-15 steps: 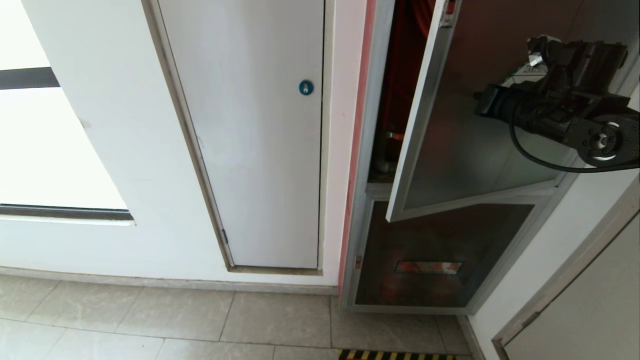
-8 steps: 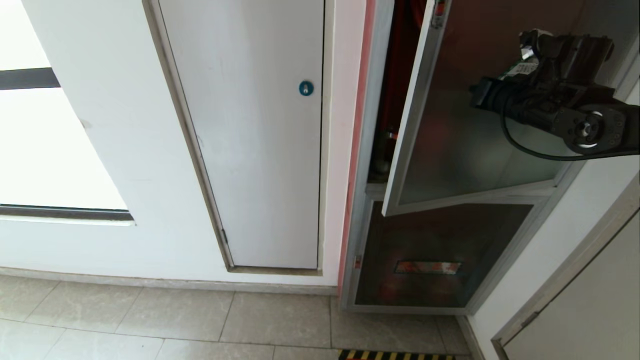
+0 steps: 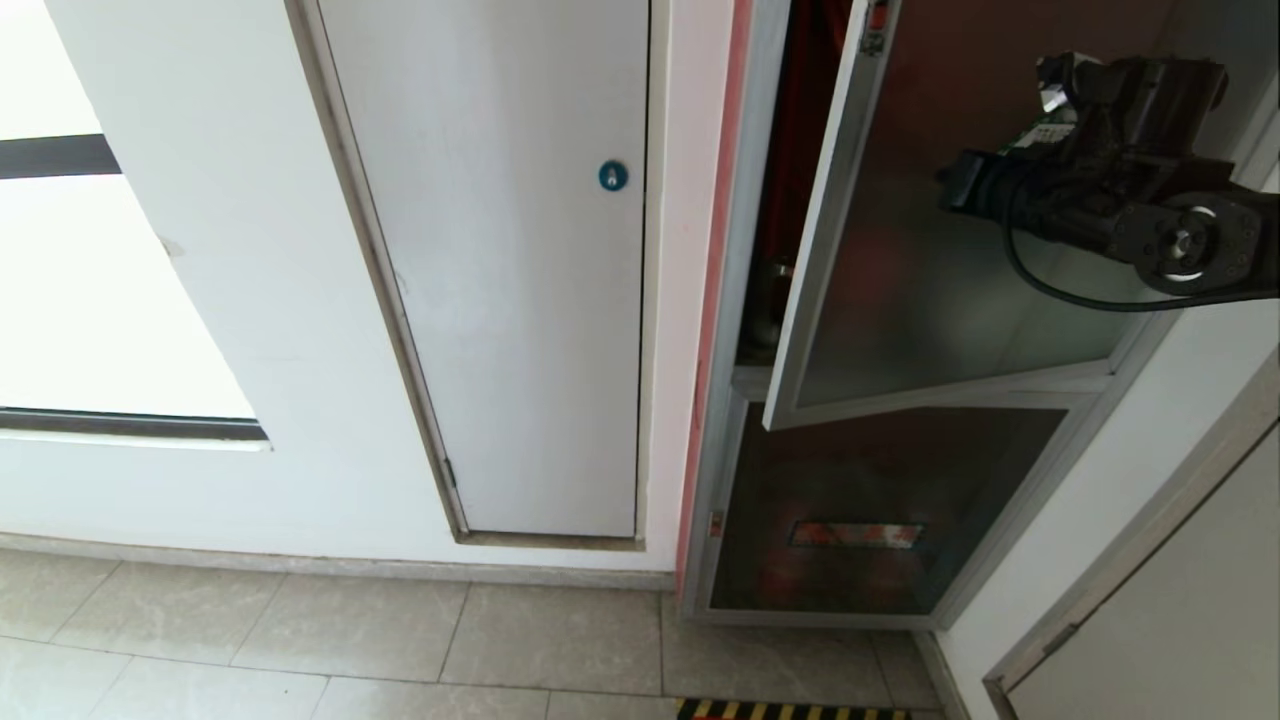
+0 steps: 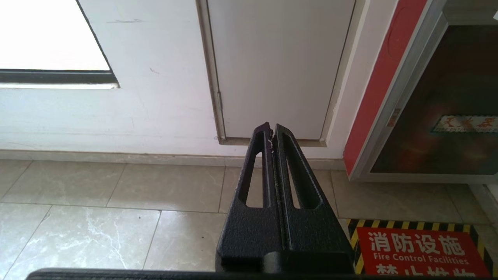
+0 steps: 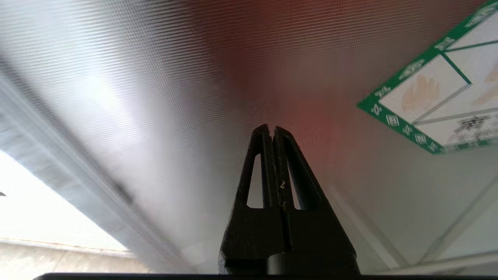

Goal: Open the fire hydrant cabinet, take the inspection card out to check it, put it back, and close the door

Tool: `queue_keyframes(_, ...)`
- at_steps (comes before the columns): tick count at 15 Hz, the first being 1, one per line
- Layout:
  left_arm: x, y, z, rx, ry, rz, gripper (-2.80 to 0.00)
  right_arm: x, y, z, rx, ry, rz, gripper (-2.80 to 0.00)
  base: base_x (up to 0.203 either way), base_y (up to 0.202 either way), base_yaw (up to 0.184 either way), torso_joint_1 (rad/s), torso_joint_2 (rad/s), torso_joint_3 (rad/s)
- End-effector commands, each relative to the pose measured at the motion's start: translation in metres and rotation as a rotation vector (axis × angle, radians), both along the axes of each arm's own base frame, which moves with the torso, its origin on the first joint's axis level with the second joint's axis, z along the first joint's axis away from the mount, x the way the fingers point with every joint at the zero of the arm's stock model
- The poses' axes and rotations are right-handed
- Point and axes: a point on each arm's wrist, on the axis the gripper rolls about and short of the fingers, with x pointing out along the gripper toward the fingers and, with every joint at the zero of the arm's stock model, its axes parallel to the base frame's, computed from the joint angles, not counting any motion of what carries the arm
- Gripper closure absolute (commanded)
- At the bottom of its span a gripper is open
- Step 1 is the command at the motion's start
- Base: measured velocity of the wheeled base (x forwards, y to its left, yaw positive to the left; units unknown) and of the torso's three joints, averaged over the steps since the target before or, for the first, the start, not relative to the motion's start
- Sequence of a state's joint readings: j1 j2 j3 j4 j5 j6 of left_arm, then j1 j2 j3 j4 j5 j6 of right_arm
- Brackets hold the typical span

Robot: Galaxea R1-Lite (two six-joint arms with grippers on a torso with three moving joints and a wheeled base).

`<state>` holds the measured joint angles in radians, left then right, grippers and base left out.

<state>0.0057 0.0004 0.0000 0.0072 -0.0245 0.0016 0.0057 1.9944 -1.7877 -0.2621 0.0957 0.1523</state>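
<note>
brushed silver metal frame on the door (image 3: 800,300), finely ribbed tinted glass, glossy marbled floor tiles (image 4: 116,217), matt white wall panel (image 3: 520,300)

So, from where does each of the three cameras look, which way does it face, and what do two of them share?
Head view: on the robot's head, facing forward and down at the white panel and the door, ajar; the right arm shows.
Left wrist view: behind the left gripper, low, facing the floor and wall; fingers shut.
Right wrist view: behind the right gripper, facing the door's glass and hexagonal sticker; fingers shut.
Shared: head and left wrist views both show the white panel.
</note>
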Motion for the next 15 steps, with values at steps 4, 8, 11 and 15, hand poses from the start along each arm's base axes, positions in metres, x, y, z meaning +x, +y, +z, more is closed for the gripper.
queue_keyframes(4, 0.0, 0.0, 0.0, 0.0, 0.0, 0.0, 0.0, -0.077, 0.003, 0.031, 0.002, -0.033, 0.011, 0.0, 0.0, 0.0, 0.0, 0.0, 0.0, 0.0)
queue_keyframes(8, 0.0, 0.0, 0.0, 0.0, 0.0, 0.0, 0.0, -0.144, 0.009, 0.042, 0.003, -0.056, 0.038, 0.0, 0.0, 0.0, 0.0, 0.0, 0.0, 0.0)
queue_keyframes(11, 0.0, 0.0, 0.0, 0.0, 0.002, 0.0, 0.0, -0.197, 0.012, 0.043, 0.004, -0.087, 0.063, 0.0, 0.0, 0.0, 0.0, 0.0, 0.0, 0.0)
queue_keyframes(15, 0.0, 0.0, 0.0, 0.0, 0.0, 0.0, 0.0, -0.255, 0.009, 0.027, 0.004, -0.098, 0.068, 0.0, 0.0, 0.0, 0.0, 0.0, 0.0, 0.0)
